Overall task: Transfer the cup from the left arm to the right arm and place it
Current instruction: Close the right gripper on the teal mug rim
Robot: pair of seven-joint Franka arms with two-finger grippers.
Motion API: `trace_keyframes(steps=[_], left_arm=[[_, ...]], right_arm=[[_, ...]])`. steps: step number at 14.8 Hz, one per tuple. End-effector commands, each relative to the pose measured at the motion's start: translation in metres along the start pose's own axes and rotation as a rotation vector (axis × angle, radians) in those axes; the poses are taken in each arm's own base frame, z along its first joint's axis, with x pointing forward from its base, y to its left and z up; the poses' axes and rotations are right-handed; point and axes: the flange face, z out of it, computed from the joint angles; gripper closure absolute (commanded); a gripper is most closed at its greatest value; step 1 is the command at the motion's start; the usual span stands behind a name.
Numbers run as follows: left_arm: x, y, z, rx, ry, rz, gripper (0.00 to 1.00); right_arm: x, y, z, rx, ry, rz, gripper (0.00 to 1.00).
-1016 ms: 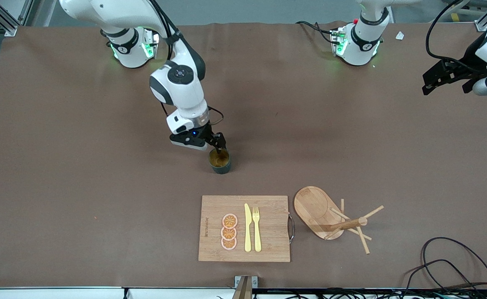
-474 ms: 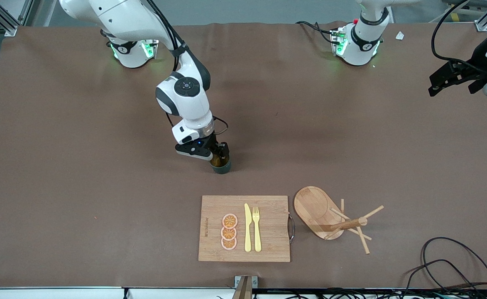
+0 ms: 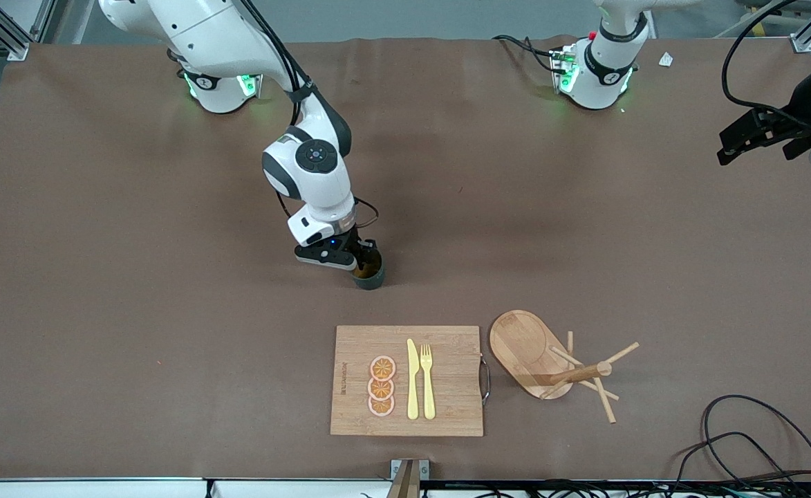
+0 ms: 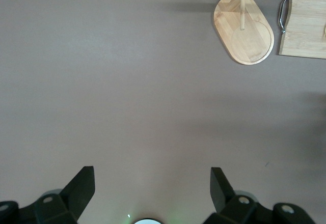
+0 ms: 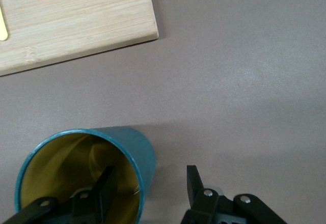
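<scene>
Right gripper (image 3: 364,261) down at the cup (image 3: 368,273), one finger inside, one outside, straddling the wall for a rim pinch, not yet clenched. Cup upright on the table (image 3: 101,277), farther than the cutting board (image 3: 446,415). Left gripper (image 4: 152,188) waiting released, over the left arm's table end.

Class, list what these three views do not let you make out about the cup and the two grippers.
- Cup handle: in no view. In the front view the right gripper covers part of the cup; the right wrist view cuts the cup off at its edge.
- Whether the right gripper's fingers press the cup wall yet: one sits inside, one outside, contact unclear.
- Left gripper: open over the table's end; its wrist view shows the fingers but not the cup.
</scene>
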Motion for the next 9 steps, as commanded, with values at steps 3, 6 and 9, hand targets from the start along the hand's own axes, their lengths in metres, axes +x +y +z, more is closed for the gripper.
trace_keyframes(steps=[3, 6, 9], left_arm=[[0.0077, -0.0004, 0.0059, -0.011, -0.010, -0.005, 0.00], [0.0092, -0.0005, 0.0084, -0.009, -0.014, 0.000, 0.00], [0.0107, -0.0005, 0.0109, -0.007, -0.019, -0.003, 0.00]], right_arm=[[0.0035, -0.0012, -0.0018, -0.007, 0.010, -0.017, 0.73], [0.0035, -0.0014, -0.0006, -0.005, 0.008, -0.010, 0.86], [0.0034, -0.0014, 0.0008, -0.005, 0.005, -0.006, 0.97]])
